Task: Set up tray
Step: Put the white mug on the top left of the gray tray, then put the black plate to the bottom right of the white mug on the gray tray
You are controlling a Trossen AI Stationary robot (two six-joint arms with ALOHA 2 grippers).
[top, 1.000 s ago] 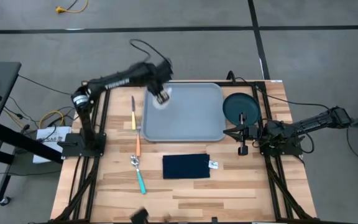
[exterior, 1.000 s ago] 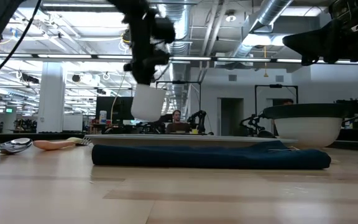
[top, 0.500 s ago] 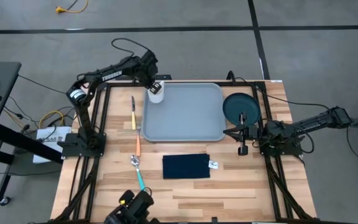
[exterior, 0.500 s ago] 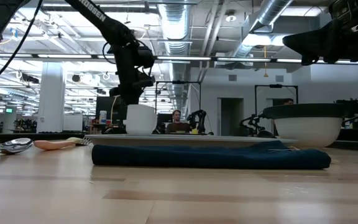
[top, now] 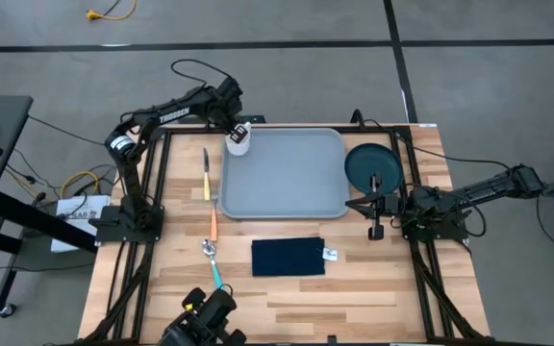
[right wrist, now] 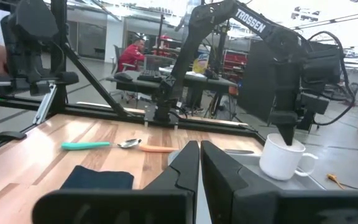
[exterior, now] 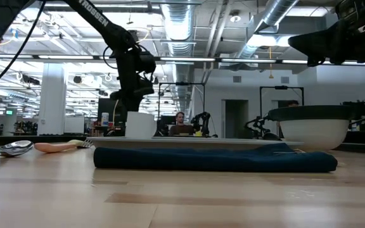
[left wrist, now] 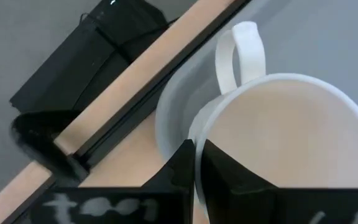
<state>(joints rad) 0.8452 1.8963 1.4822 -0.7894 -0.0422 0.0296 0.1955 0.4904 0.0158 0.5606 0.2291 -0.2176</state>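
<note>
A white mug (top: 239,145) stands upright in the far left corner of the grey-blue tray (top: 287,178). My left gripper (top: 236,133) is shut on it from above; the low view shows the gripper (exterior: 132,101) over the mug (exterior: 140,125), and the right wrist view shows the mug (right wrist: 284,158) too. My right gripper (right wrist: 199,155) waits shut at the table's right edge, pointing level toward the left, holding nothing. My left gripper pinches the mug's rim (left wrist: 194,134), one finger (left wrist: 229,177) inside the mug and one finger (left wrist: 178,171) outside. The fingers point down, slanting, to one side of the handle (left wrist: 238,50). The mug is upright, its base down at the tray's floor.
A teal plate (top: 371,165) sits right of the tray. A navy napkin (top: 289,257) lies nearer. A yellow-handled knife (top: 206,173), an orange-handled utensil (top: 214,226) and a teal-handled spoon (top: 215,274) lie left of the tray. A dark device (top: 205,322) shows at the near edge.
My left gripper has carried the mug toward the table's far left and down, from hanging above the tray into the tray's far left corner. It has stayed shut on the rim, and the mug has stayed upright.
</note>
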